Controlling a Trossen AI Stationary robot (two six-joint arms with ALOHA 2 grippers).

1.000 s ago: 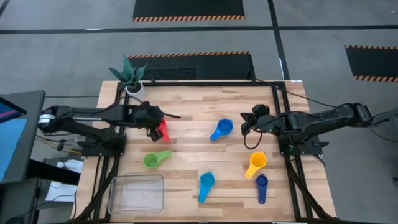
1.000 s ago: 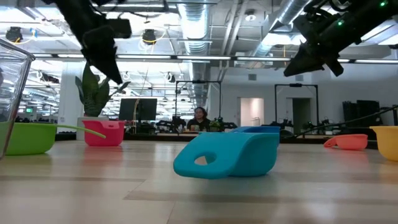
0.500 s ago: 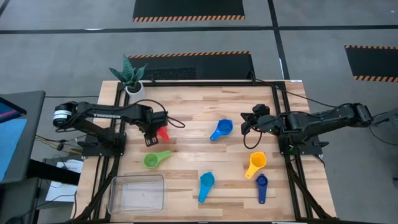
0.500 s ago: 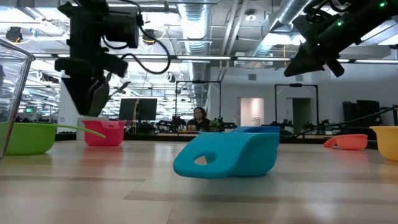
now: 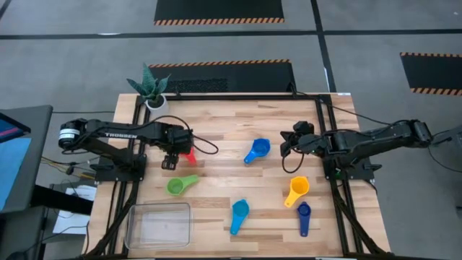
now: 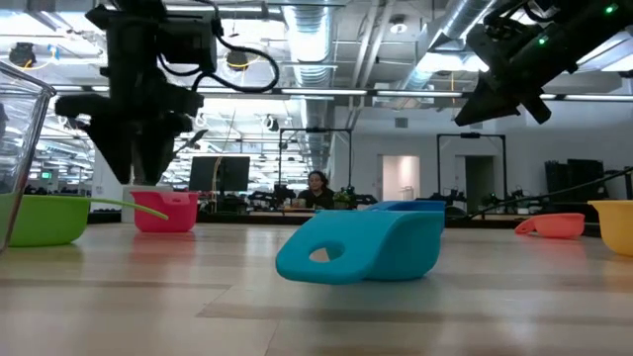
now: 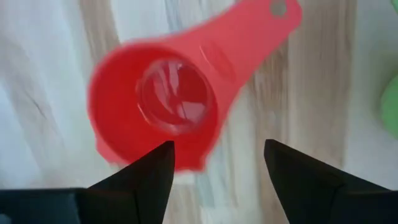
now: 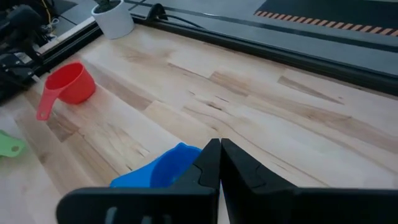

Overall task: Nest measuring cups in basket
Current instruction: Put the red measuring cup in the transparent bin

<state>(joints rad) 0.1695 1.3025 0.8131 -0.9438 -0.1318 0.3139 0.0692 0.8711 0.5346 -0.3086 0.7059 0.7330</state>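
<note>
The red measuring cup [image 5: 189, 154] stands upright on its base on the wood table; in the left wrist view its bowl [image 7: 161, 106] faces up. My left gripper [image 5: 171, 160] hangs open over it, pointing down, fingertips [image 7: 214, 168] above the bowl's rim and touching nothing. My right gripper [image 5: 286, 146] is shut and hovers beside the medium blue cup [image 5: 256, 150]. The green cup [image 5: 180, 185], light blue cup [image 5: 239, 214], yellow cup [image 5: 297, 191] and dark blue cup [image 5: 304, 217] lie apart on the table. The clear basket [image 5: 159, 224] sits at the near left corner.
A white plant pot [image 5: 154, 94] stands at the far left corner. Black frame rails run along the table's left and right sides. Bare wood lies between the cups in the table's middle and far part. In the low view the basket's wall [image 6: 20, 129] rises at the left.
My left gripper has come down over the red cup, turned from a slant until it points straight down, rolled about its own axis, and opened partway. The red cup has stayed in place. My right arm has kept still.
</note>
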